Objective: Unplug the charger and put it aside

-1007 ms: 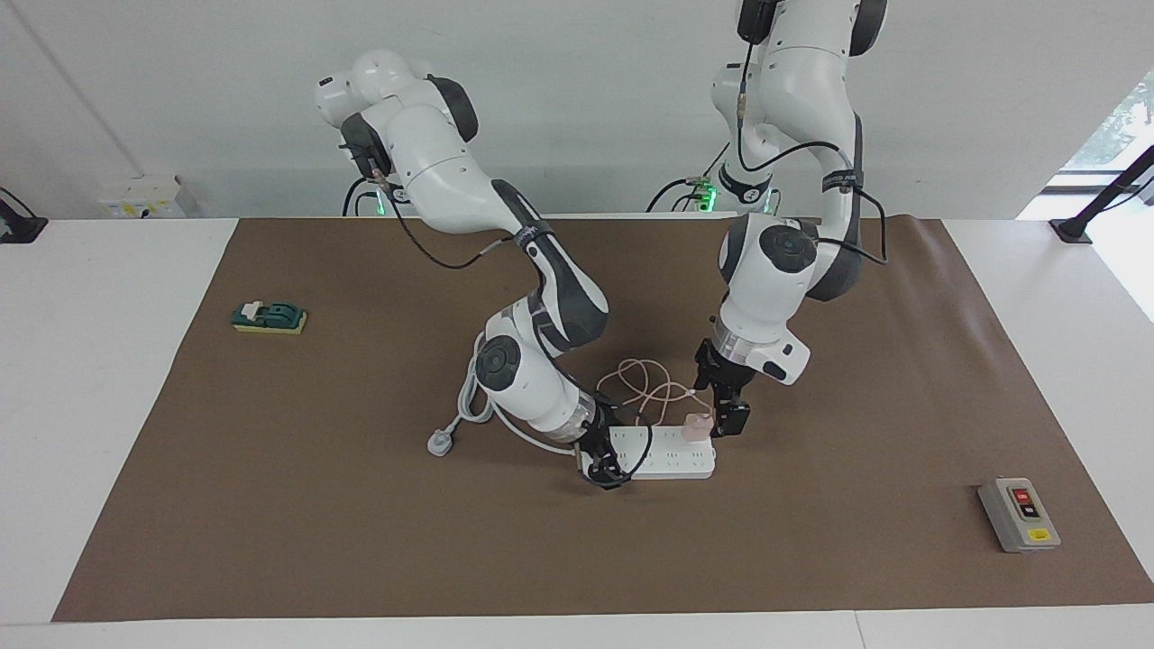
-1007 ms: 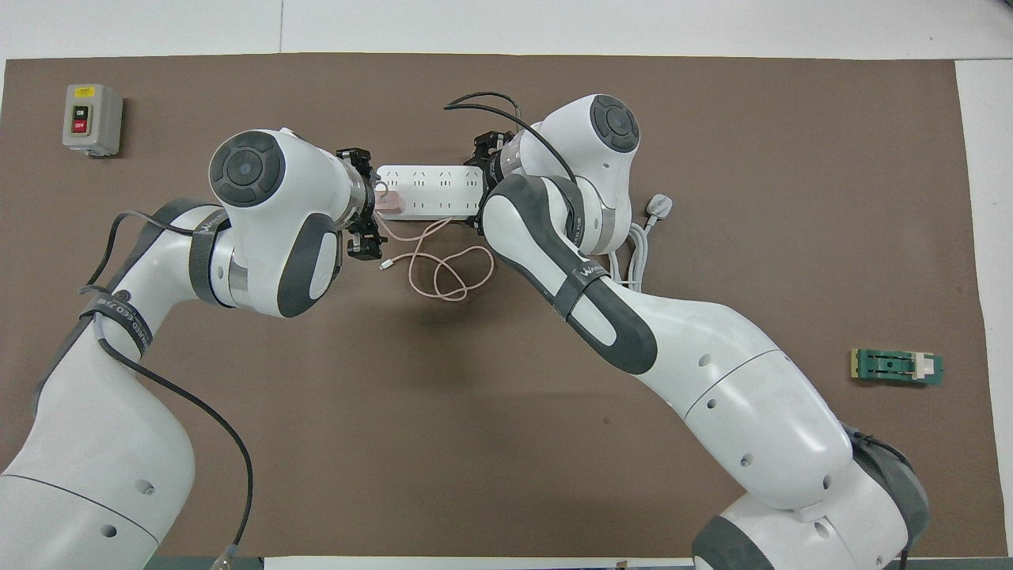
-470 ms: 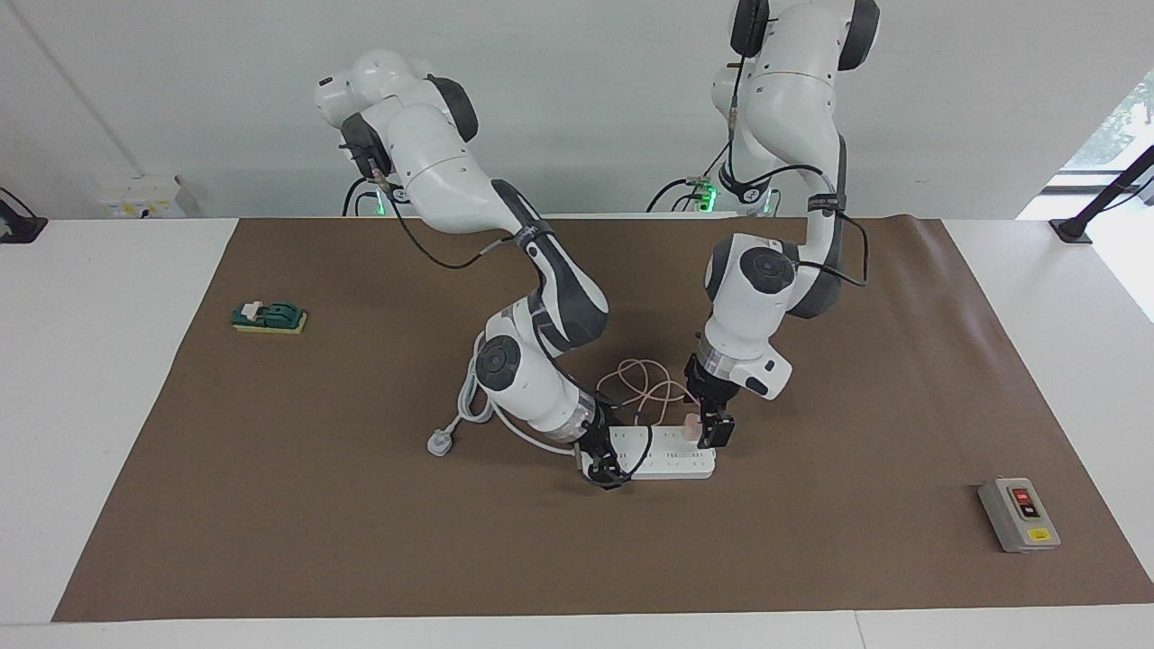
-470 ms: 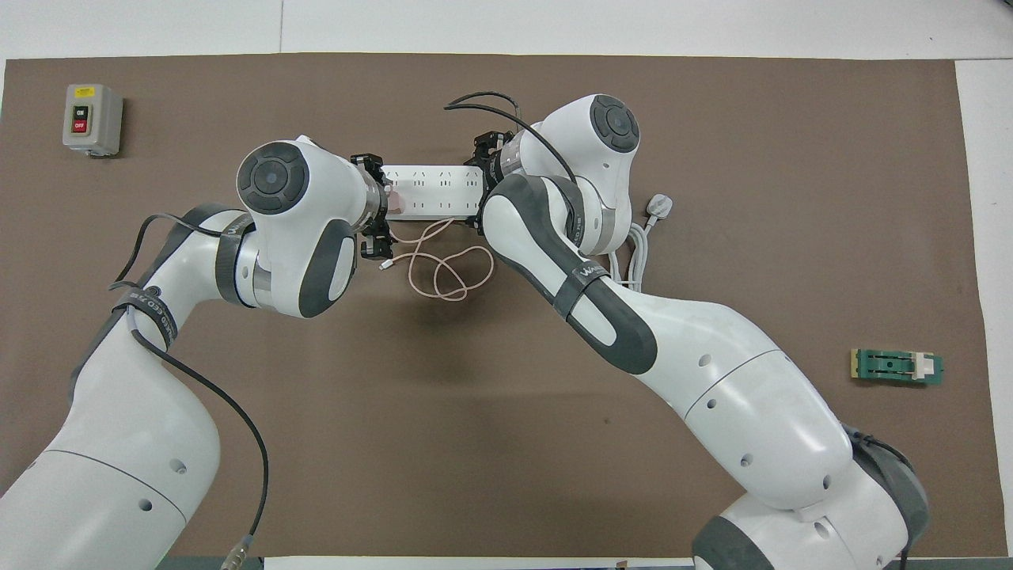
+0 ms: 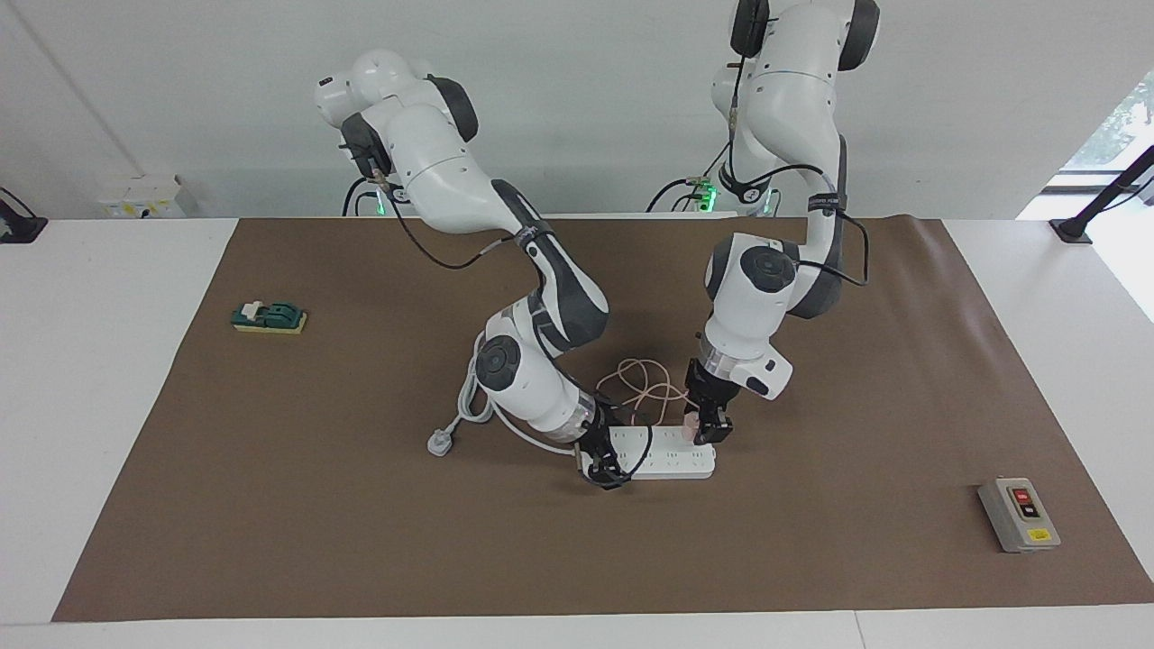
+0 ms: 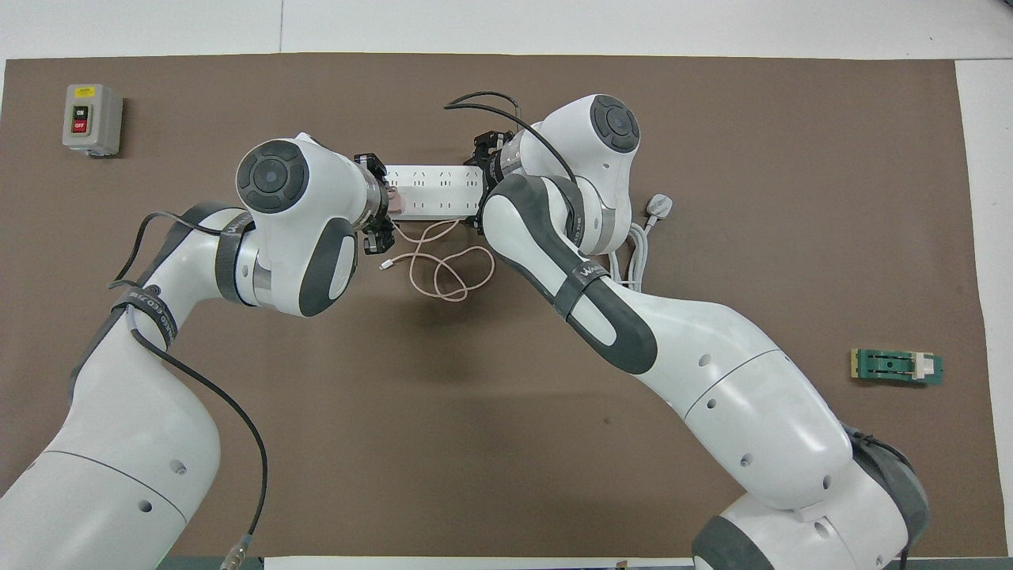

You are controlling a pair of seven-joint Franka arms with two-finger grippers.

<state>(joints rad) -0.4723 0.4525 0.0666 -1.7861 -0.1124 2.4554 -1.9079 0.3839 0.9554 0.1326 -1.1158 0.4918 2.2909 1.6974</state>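
Note:
The pale pink charger [image 5: 691, 425] is plugged into the long white power strip [image 5: 663, 453] at the end toward the left arm; in the overhead view the charger [image 6: 397, 203] shows only partly. Its thin pink cable [image 5: 642, 382] loops on the mat nearer to the robots than the strip. My left gripper [image 5: 706, 431] is down at the charger and covers most of it. My right gripper [image 5: 602, 467] is wide open at the other end of the power strip [image 6: 431, 190].
The strip's thick white cord and plug [image 5: 439, 443] lie toward the right arm's end. A grey switch box [image 5: 1019, 514] sits toward the left arm's end, farther from the robots. A green block [image 5: 269, 317] lies toward the right arm's end.
My left gripper has come down and moved sideways onto the charger, covering more of it. My right gripper and the power strip have not moved.

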